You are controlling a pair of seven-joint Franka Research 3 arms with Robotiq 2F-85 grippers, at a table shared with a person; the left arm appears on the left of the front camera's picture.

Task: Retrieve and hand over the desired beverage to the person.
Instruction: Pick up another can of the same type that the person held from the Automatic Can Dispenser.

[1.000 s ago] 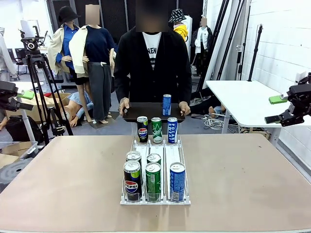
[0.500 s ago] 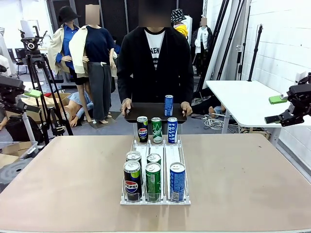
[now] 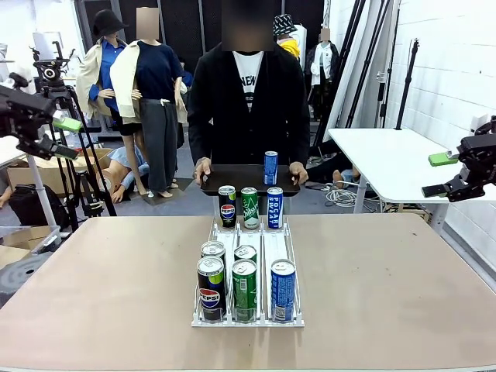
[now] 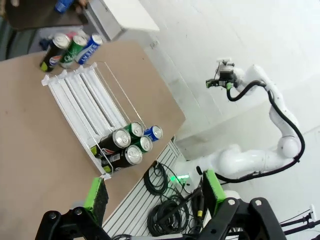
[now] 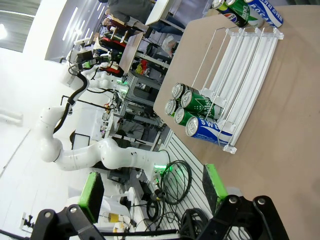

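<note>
Both arms hang way out at the sides here: the left end effector (image 3: 63,138) and right end effector (image 3: 439,174) are both wide open, holding nothing, well apart from the white rack (image 3: 273,242) in the middle of the surface (image 3: 403,294). The drinks sit in that rack: a Pepsi can (image 3: 211,288), green can (image 3: 244,289) and blue can (image 3: 283,290) side by side at the near end, two more right behind them, and a far trio (image 3: 249,208) upright at the other end. The person (image 3: 246,101) stands across the surface holding a black tray (image 3: 232,178) with a slim blue can (image 3: 270,167) on it. Biggest worry imo: nothing here tells me which drink is wanted, so a wrong pick is easy. The near cans are also close together, so a finger going in between could shove a neighbour or snag the rack's wire dividers. And the handover path runs right over the far trio, so a low carry clips them, or a sloppy drop tips the can standing on the tray.
</note>
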